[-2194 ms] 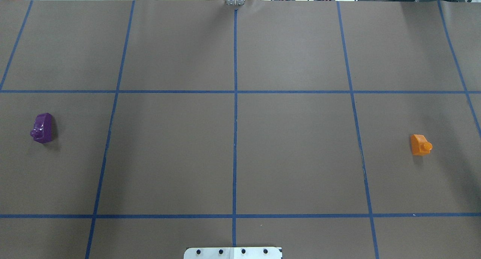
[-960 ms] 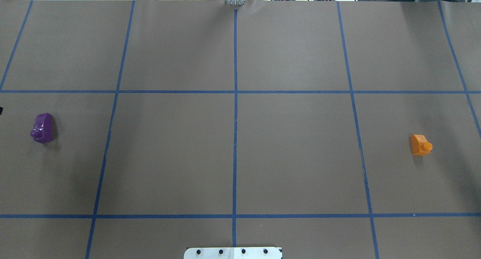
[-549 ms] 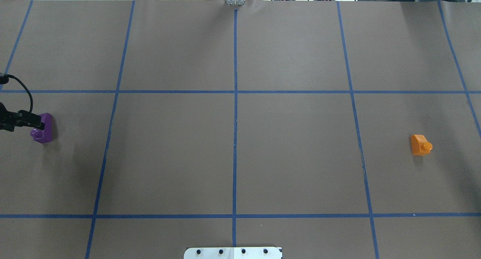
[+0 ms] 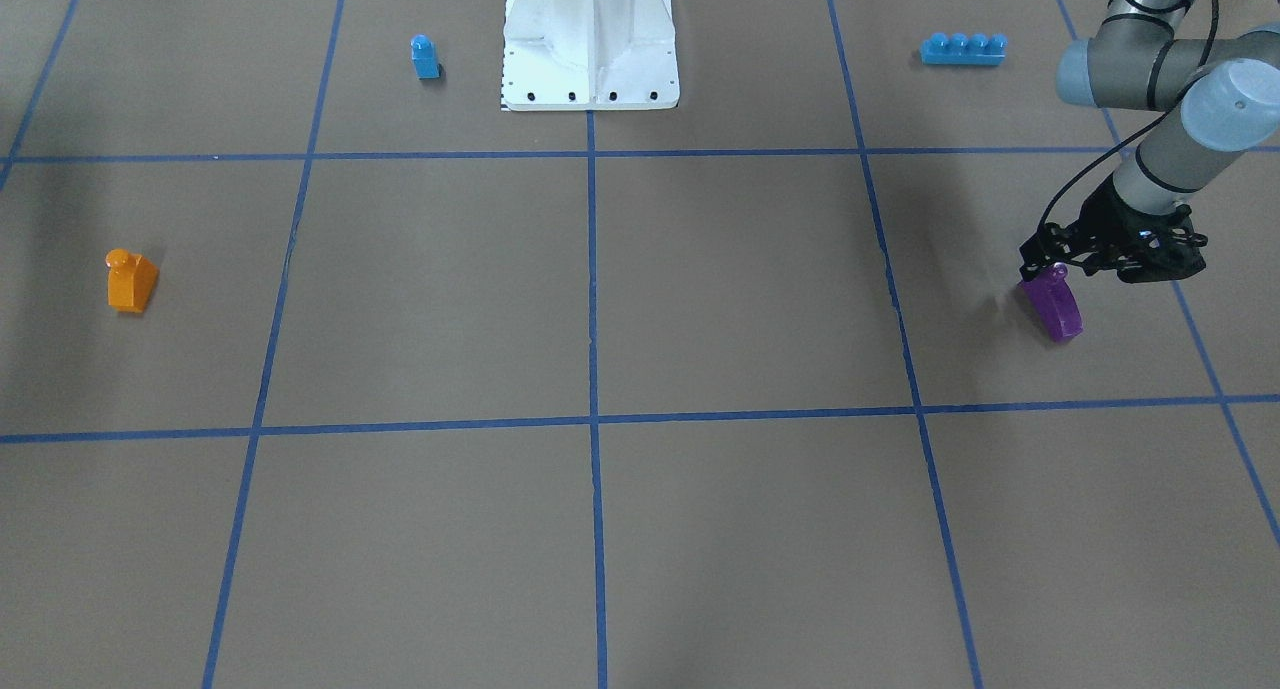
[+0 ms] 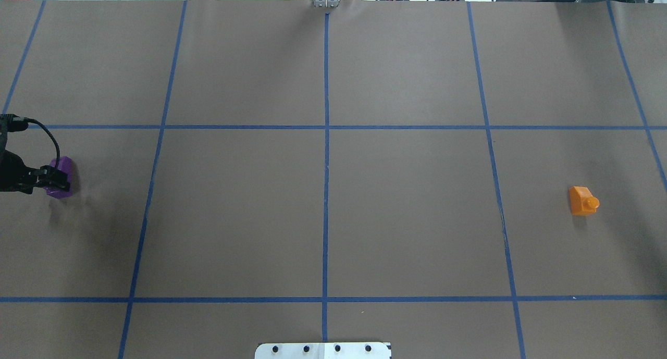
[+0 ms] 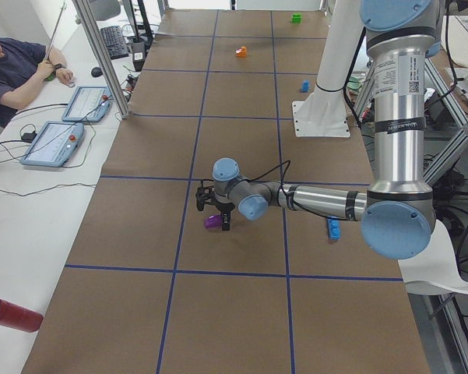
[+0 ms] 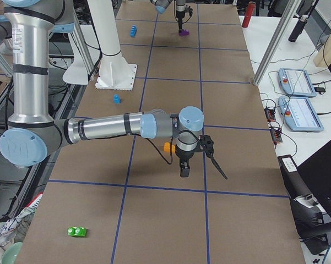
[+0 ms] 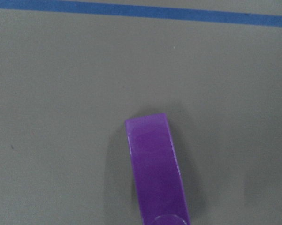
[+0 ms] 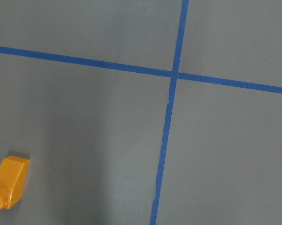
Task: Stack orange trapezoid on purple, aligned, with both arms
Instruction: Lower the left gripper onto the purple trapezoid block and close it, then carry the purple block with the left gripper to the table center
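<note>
The purple brick (image 5: 64,166) sits on the brown table at the far left of the overhead view. It also shows in the front view (image 4: 1055,307) and the left wrist view (image 8: 155,164). My left gripper (image 5: 31,179) hangs right over it, jaws apart on either side of it in the exterior left view (image 6: 214,216), not closed on it. The orange trapezoid (image 5: 582,200) sits alone at the far right, seen at the lower left of the right wrist view (image 9: 9,182). My right gripper (image 7: 184,165) shows only in the exterior right view, close beside the orange brick (image 7: 167,147); I cannot tell its state.
A small blue single-stud brick (image 4: 425,56) and a long blue four-stud brick (image 4: 962,48) lie either side of the white base plate (image 4: 590,39). A green brick (image 7: 77,231) lies near the table's right end. An operator (image 6: 15,70) sits at a side desk.
My left gripper has come in from the left edge and moved over the purple brick. Neither brick has moved.
</note>
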`<action>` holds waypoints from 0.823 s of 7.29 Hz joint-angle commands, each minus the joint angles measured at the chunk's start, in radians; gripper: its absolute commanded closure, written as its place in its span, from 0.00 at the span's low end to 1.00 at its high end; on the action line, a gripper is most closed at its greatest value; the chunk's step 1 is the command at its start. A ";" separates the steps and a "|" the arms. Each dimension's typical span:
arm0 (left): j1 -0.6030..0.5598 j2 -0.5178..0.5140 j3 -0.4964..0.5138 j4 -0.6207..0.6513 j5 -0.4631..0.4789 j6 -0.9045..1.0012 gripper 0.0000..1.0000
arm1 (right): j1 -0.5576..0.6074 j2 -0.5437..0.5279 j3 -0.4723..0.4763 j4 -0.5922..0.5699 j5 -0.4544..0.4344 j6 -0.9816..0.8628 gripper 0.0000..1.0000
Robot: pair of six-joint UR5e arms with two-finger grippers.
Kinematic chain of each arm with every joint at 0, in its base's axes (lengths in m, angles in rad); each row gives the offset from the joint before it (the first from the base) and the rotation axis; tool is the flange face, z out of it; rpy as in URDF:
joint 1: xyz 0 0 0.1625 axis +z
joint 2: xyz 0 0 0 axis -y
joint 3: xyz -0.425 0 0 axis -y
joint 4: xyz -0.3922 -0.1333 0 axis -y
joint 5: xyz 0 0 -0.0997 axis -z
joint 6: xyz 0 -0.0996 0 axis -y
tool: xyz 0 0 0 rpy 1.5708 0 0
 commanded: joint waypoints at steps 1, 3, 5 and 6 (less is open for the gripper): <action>0.009 -0.018 0.015 0.001 0.001 0.000 0.76 | 0.000 0.000 0.000 0.000 0.000 0.000 0.00; 0.010 -0.026 0.007 0.004 0.001 0.015 1.00 | 0.000 0.001 0.000 0.000 0.000 0.000 0.00; 0.045 -0.064 -0.040 0.014 -0.003 0.017 1.00 | 0.000 0.001 0.000 0.000 0.000 0.000 0.00; 0.079 -0.107 -0.071 0.020 -0.001 0.015 1.00 | 0.000 0.001 0.000 0.000 0.000 -0.002 0.00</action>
